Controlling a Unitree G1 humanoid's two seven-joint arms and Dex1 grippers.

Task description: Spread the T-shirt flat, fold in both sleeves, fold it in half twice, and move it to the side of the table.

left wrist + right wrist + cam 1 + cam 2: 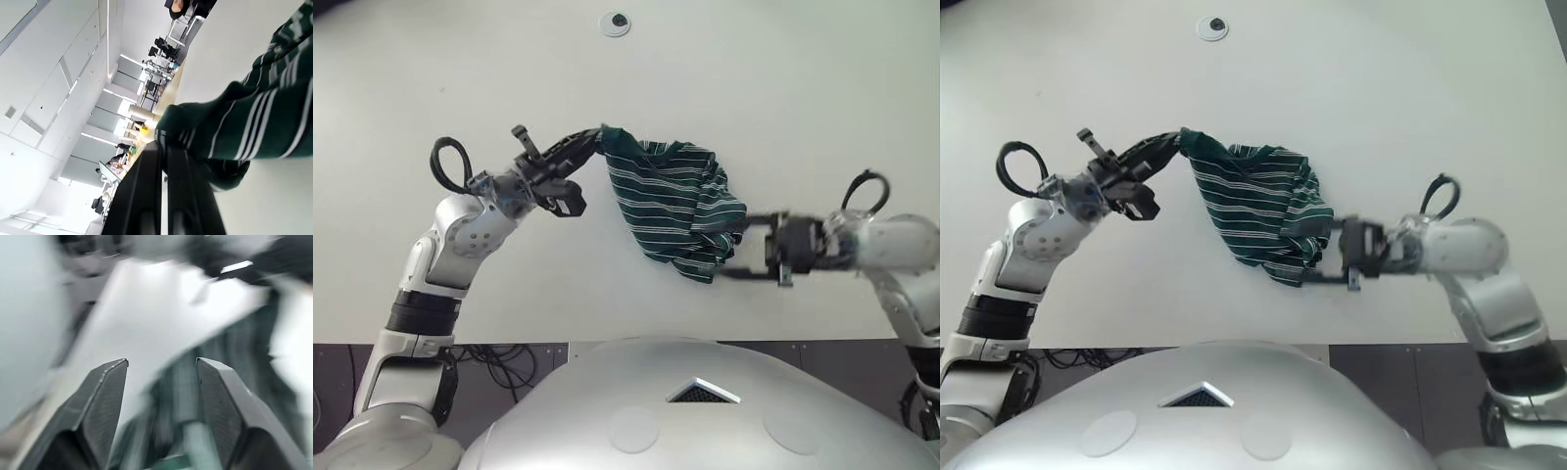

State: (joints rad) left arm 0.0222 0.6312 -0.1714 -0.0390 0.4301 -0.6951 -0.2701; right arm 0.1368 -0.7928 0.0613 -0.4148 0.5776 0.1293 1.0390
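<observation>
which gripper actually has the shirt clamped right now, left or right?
The left gripper: it is shut on the far corner of the T-shirt. The right gripper is open, its fingers spread at the shirt's near edge.

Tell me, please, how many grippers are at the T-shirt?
2. The left gripper pinches the T-shirt's far left corner; the right gripper, fingers apart, is at its near right edge.

Round white disc w/ dark centre (615, 23) far back, mid; black cables (499, 360) low left.
</observation>
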